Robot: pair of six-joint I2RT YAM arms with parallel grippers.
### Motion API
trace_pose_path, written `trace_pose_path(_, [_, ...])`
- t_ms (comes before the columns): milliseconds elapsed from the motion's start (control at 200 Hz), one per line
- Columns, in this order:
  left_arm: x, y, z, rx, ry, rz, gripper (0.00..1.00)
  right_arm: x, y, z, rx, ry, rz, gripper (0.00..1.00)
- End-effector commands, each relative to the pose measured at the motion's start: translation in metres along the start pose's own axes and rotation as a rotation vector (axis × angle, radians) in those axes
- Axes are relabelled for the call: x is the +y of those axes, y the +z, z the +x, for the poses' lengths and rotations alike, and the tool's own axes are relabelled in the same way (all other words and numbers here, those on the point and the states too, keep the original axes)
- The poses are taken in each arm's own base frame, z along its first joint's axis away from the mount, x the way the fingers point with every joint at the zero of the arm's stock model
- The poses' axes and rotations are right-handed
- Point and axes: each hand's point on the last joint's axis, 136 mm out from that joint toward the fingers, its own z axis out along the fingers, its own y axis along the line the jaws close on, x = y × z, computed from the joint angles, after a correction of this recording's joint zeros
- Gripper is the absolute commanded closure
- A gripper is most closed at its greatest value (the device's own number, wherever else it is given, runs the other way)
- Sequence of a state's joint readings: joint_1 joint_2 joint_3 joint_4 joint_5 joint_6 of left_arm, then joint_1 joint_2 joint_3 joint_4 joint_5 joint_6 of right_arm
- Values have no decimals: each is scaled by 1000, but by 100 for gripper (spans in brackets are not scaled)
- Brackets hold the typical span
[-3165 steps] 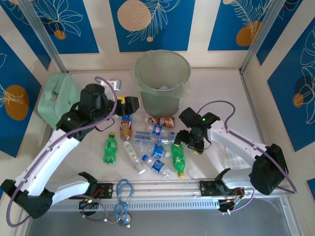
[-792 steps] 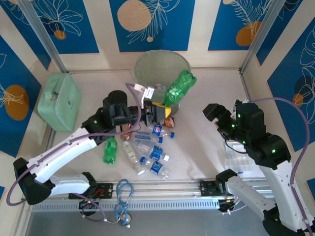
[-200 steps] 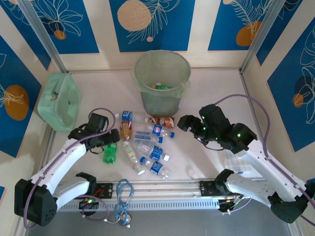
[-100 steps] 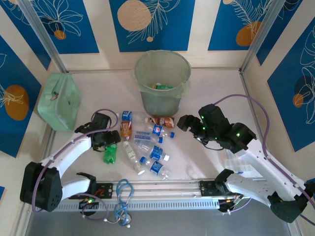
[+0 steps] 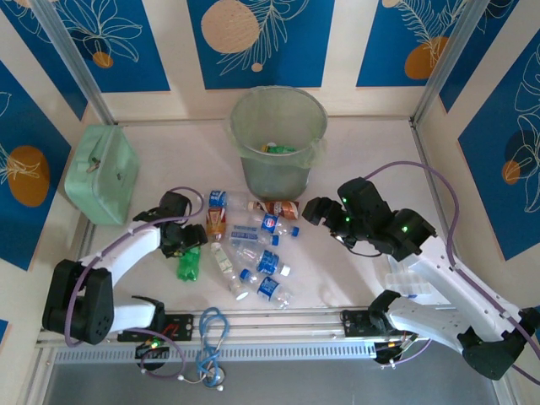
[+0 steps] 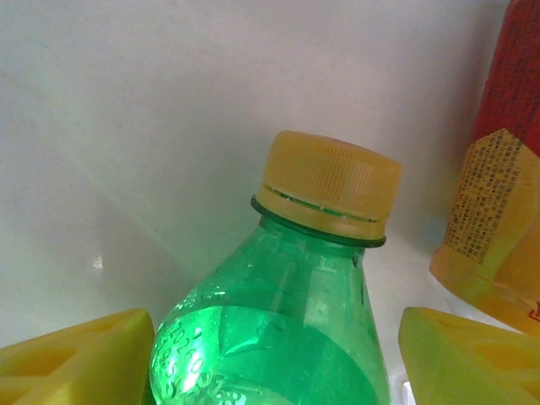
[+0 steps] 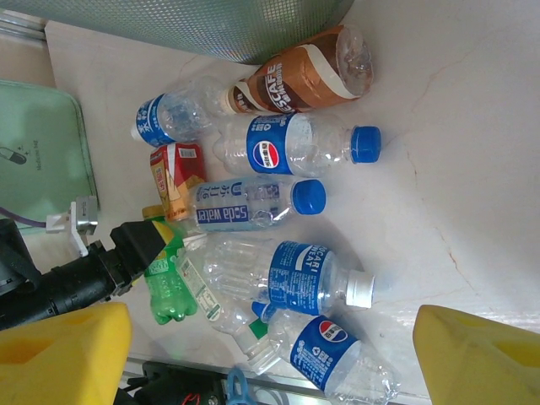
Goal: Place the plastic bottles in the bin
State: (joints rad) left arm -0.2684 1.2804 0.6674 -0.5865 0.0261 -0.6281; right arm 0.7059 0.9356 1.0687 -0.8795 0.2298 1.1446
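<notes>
Left gripper (image 5: 191,243), seen from above, sits low at the 9 o'clock side of the bottle heap (image 5: 253,245), on the cap end of a green bottle (image 5: 186,266) lying on the table (image 5: 354,152). The right gripper (image 5: 314,211) hangs at the heap's 3 o'clock side, apart from every bottle. The bin (image 5: 278,173) stands upright at 12 o'clock from the heap, with a green bottle visible inside. A mint-green case (image 5: 103,173) lies at 10 o'clock.

From the left wrist, the yellow fingers (image 6: 76,359) stand apart on either side of the green bottle's shoulder, with a sliver of gap on the right. Whether the left finger touches cannot be told. Its yellow cap (image 6: 329,194) points to 12 o'clock, and an orange-labelled bottle (image 6: 498,211) lies at 3 o'clock.

From the right wrist, the jaws are spread wide and empty, fingers (image 7: 63,354) at both lower corners. Between them and the bin wall at 12 o'clock lie a brown bottle (image 7: 304,80), two blue-capped clear ones (image 7: 295,148) and a white-capped one (image 7: 295,274), with the green bottle at 8 o'clock.
</notes>
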Motion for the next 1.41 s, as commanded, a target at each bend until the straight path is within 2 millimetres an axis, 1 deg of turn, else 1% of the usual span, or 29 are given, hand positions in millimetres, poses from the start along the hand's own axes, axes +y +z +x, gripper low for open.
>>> trace_pose_path(0, [1,4,4,32,-9,11,27,8,-5,-4,-15,-2,-20,13])
trace_pose_path(220, [1,3,4,30,-12,15,38,9,-6,-5,-16,-5,-20,13])
trace_pose_path(405, [-2,-1,2,27,-13,27,44,13,-7,-6,-15,-10,-28,14])
trace_pose_path(490, [-5,-8,-1,9,-15,41,47,15,-7,-5,-10,-22,-36,14])
trace_pose_path(560, [-7,-20,-7,-24,-15,51,48,19,-8,-4,-7,-38,-49,14])
trace_pose_path(630, [-14,-38,-18,-73,-19,78,49,28,-9,-1,-1,-73,-81,14])
trace_pose_path(725, [-31,-73,-35,-155,-33,157,49,52,-11,6,14,-155,-165,14])
trace_pose_path(770, [-41,-92,-44,-197,-46,207,49,66,-14,10,21,-196,-216,14])
trace_pose_path(860, [-68,-132,-61,-277,-67,351,48,92,-18,20,37,-272,-305,14])
trace_pose_path(960, [-103,-177,-76,-340,-109,572,47,115,-24,31,54,-346,-388,13])
trace_pose_path(1070, [-149,-224,-88,-364,-150,910,47,136,-30,41,77,-406,-461,11])
trace_pose_path(1130, [-167,-247,-94,-364,-184,1081,48,145,-32,42,84,-420,-487,10])
trace_pose_path(1180, [-177,-266,-98,-371,-199,1204,49,152,-35,41,79,-428,-509,9])
trace_pose_path(1246, [-187,-285,-102,-369,-210,1318,50,161,-39,39,78,-438,-544,8])
trace_pose_path(1326, [-197,-306,-104,-361,-198,1425,52,173,-42,33,89,-433,-590,7])
trace_pose_path(1401, [-204,-323,-104,-361,-195,1499,52,187,-48,28,106,-428,-661,7])
